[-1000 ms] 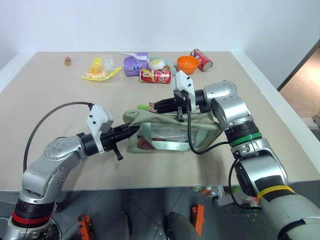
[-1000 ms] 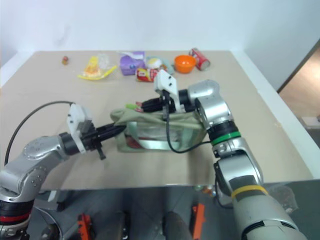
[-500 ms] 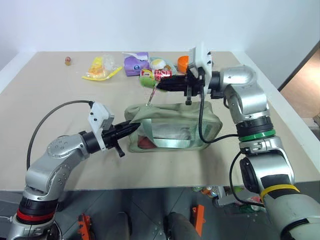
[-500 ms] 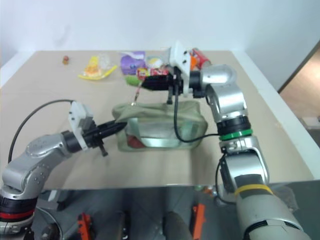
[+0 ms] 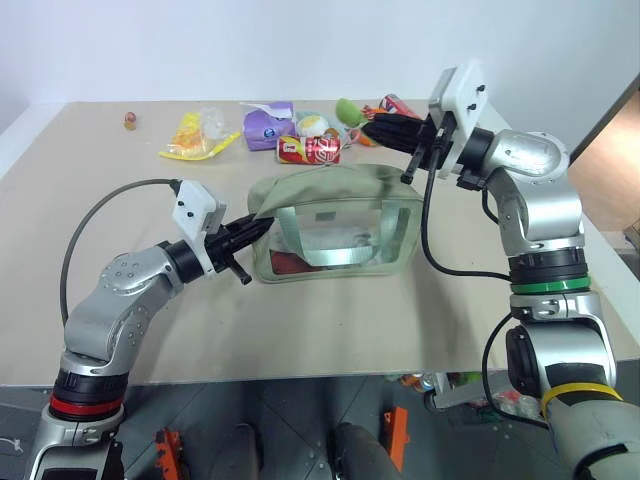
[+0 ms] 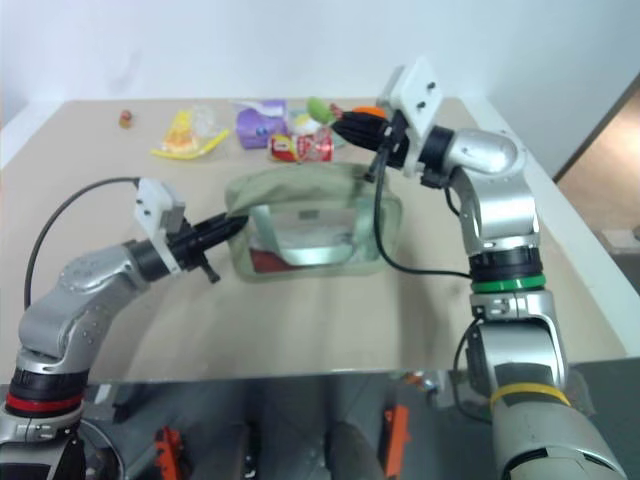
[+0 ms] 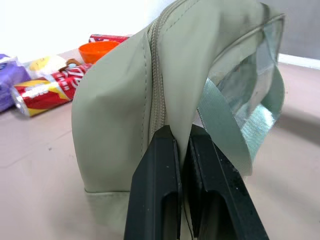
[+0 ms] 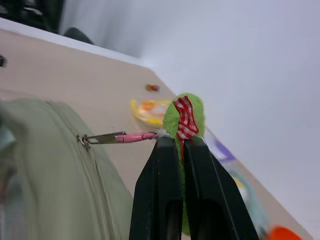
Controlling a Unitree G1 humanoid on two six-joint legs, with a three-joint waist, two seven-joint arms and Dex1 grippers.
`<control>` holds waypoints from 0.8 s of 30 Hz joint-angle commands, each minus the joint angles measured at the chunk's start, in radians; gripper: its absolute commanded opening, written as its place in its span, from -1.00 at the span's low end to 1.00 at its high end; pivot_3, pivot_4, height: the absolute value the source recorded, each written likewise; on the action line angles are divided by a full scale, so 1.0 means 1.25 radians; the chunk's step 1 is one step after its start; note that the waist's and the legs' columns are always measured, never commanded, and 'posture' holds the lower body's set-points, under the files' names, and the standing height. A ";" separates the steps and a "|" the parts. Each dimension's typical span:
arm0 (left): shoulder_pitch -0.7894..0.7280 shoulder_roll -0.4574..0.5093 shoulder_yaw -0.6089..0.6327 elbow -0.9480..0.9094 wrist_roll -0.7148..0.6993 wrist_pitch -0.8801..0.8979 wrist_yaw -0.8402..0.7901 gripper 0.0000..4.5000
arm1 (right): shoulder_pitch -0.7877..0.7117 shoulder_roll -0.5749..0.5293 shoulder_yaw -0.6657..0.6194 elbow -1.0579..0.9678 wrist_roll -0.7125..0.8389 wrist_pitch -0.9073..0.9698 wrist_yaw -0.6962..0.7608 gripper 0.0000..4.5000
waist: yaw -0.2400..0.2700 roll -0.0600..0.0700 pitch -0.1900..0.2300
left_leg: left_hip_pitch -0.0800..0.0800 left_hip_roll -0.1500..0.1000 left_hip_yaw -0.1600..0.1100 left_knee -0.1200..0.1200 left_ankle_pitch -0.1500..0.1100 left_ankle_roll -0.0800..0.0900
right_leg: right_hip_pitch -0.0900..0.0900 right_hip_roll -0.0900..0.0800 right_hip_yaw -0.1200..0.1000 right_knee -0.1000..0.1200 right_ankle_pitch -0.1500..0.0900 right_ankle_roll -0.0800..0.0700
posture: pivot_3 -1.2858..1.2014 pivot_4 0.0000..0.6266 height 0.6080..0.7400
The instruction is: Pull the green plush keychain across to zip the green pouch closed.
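Note:
The green pouch (image 5: 335,225) lies mid-table, pale sage with a clear window on its front. My left gripper (image 5: 258,226) is shut on the fabric of the pouch's left end, beside the zipper line (image 7: 156,75). My right gripper (image 5: 368,126) hangs above the pouch's far right corner, shut on the green plush keychain (image 8: 187,117), a lime fuzzy charm with a red checked ribbon. A taut pink cord (image 8: 132,136) runs from the charm to the zipper pull (image 8: 84,140) on the pouch's top.
Behind the pouch lie a red soda can (image 5: 310,150), a purple packet (image 5: 270,128), a yellow wrapper (image 5: 195,135), an orange bowl (image 7: 97,50) and a second red can (image 7: 107,38). A small object (image 5: 131,121) sits far left. Bare tabletop lies in front of the pouch.
My right gripper has risen and swung to the right with the keychain, drawing the zipper pull along the pouch's top. The pouch has stretched and shifted away; the left gripper keeps its hold.

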 commanded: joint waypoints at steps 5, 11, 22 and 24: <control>-0.005 -0.004 0.023 0.013 0.040 -0.064 0.015 -1.00 | 0.059 -0.084 -0.141 -0.012 -0.023 0.016 -0.195 -0.98 | 0.000 0.000 0.000 | 0.000 0.000 0.000 0.000 0.000 0.000 | 0.000 0.000 0.000 0.000 0.000 0.000 | 0.03 -0.52 1.00; 0.021 -0.013 0.027 -0.010 0.036 -0.082 0.015 -1.00 | 0.233 -0.085 -0.178 -0.040 -0.063 0.073 -0.348 -0.98 | 0.000 0.000 0.000 | 0.000 -0.001 0.000 0.000 0.000 0.000 | 0.001 -0.001 0.000 0.000 0.000 0.000 | 0.03 -0.52 1.00; 0.011 -0.013 0.026 -0.016 0.017 -0.026 0.037 -1.00 | 0.422 0.094 -0.035 -0.066 -0.127 0.048 -0.451 -0.98 | -0.004 0.000 0.000 | 0.003 0.000 0.000 0.001 0.001 -0.001 | 0.002 0.001 0.001 0.000 -0.001 0.005 | 0.03 -0.52 1.00; 0.011 -0.009 0.025 -0.017 0.018 -0.021 0.036 -1.00 | 0.397 0.113 -0.036 -0.037 -0.125 0.031 -0.457 -0.98 | -0.005 0.000 0.000 | 0.004 0.000 0.001 0.001 0.001 -0.001 | 0.003 0.002 0.002 0.000 0.000 0.005 | 0.03 -0.52 1.00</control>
